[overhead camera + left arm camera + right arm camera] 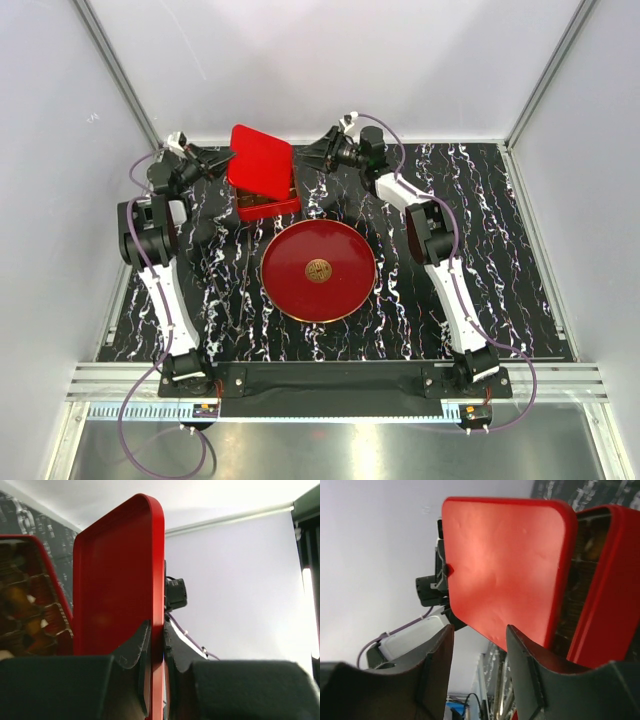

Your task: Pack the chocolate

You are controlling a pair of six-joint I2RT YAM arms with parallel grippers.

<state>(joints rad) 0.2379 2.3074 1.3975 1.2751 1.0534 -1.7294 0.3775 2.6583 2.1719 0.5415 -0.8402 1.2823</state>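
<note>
A red box stands at the back of the table with its red lid held tilted above it. My left gripper is shut on the lid's left edge; in the left wrist view the lid is pinched between the fingers of the gripper. Brown and tan chocolate pieces lie in the box. My right gripper is open and empty just right of the lid. In the right wrist view the gripper is apart from the lid, with the box and chocolate behind.
A round red plate with a flat gold emblem lies on the black marbled mat in front of the box. No pieces show on the plate. White walls enclose the table.
</note>
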